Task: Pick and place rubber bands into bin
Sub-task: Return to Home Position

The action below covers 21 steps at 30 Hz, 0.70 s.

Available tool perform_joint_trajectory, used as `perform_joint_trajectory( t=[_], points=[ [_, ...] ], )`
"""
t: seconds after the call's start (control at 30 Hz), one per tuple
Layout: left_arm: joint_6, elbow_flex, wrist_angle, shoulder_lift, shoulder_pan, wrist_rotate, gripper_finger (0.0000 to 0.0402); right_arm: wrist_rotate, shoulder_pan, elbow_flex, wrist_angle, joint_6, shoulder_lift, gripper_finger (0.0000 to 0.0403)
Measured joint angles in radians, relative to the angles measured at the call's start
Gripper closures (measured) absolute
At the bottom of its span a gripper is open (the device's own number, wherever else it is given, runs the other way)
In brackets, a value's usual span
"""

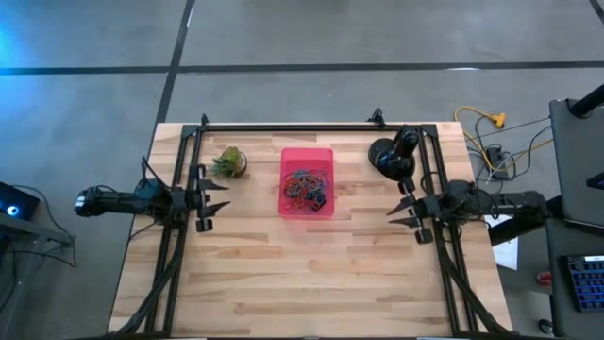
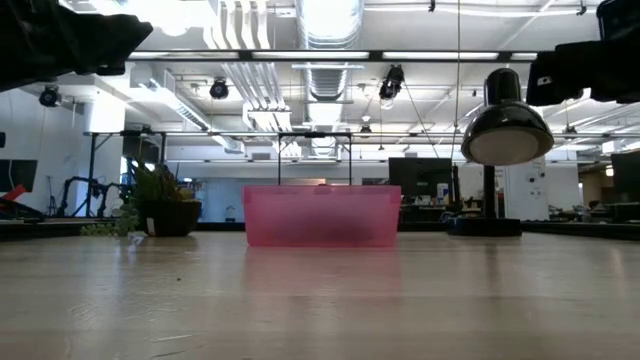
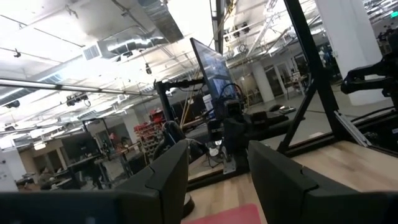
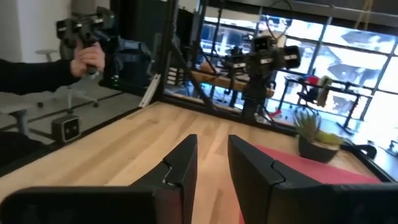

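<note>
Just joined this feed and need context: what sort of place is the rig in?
Probably an open robotics lab or workshop: exposed ceiling ducts, a large monitor, and equipment benches beyond the wooden table.

Pink bin sits mid-table — colourful rubber bands heaped inside.

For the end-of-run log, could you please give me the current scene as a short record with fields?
bin: pink tray, mid-table, nearer the far edge
rubber bands: mixed-colour heap inside the bin; none seen outside it
left pincer: open, empty, by the left frame, apart from the bin
right pincer: mostly shut, empty, by the right frame, apart from the bin
plant: small, green, left of the bin
lamp: black, right of the bin
</note>
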Motion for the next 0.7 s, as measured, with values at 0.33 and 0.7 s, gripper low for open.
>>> perform_joint_trajectory(
  t=[0.33,0.7],
  points=[
    [0.0,0.0,0.0,0.006,0.0,-0.016,0.0249,0.026,0.014,0.0,-0.001,0.03,0.0,0.0328],
    [0.0,0.0,0.0,0.014,-0.001,-0.016,0.0249,0.053,0.014,0.0,-0.005,0.036,0.053,0.0316]
  ],
)
